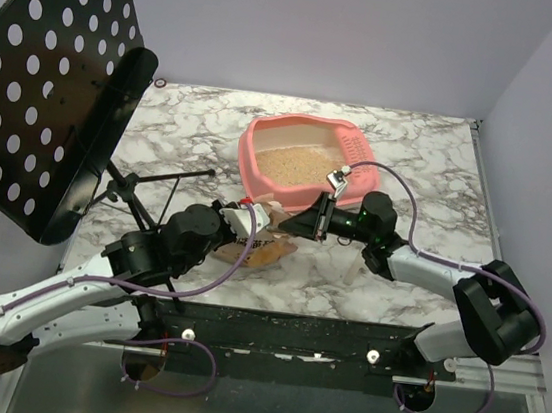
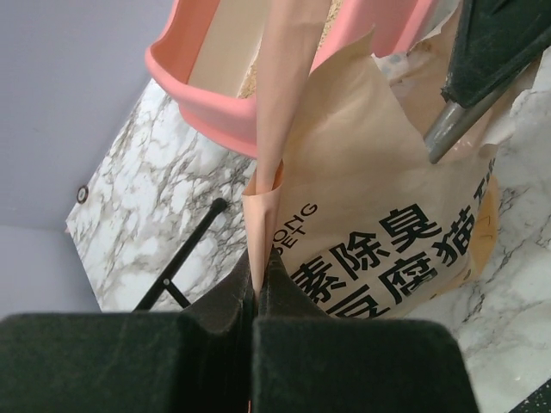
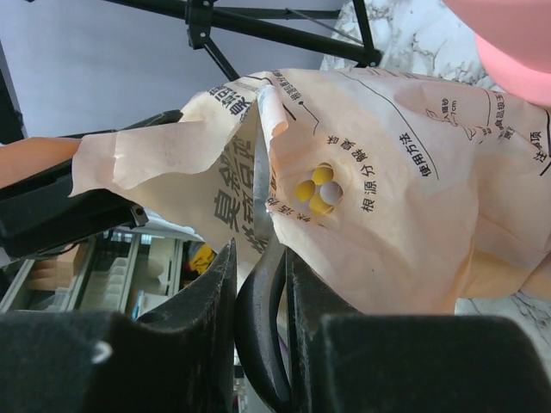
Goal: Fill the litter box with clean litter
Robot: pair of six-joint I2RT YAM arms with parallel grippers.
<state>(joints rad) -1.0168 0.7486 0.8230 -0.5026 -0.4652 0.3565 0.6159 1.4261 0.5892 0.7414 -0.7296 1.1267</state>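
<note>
Left end effector (image 2: 256, 272): clamped tight on a folded edge of the paper bag (image 2: 370, 198), and no gap is seen between the fingers. The bag is held upright, with dark printed characters on the side facing the left wrist view.

Right end effector (image 3: 261, 258): closed on the black handle of a thin grey metal tool (image 3: 262, 202), which is seen running from between the fingers to the bag's torn top edge. Whether paper is pinched along with it cannot be told. What is inside the bag is hidden in all views.

In the top view the bag is held between the two end effectors, just in front of the near rim of the litter box (image 1: 262, 136). In the left wrist view the bag's top overlaps that rim.

The litter box is placed at mid-bench, toward the back, with the slotted grille (image 1: 359, 152) at its right end. The clean litter (image 1: 291, 163) is spread as a tan layer over the box floor. The small silver item (image 1: 340, 178) seen over the near-right rim is part of the right end effector.

The marble bench (image 1: 398, 282) is shared with a black perforated panel (image 1: 50, 78) on a stand at far left.
</note>
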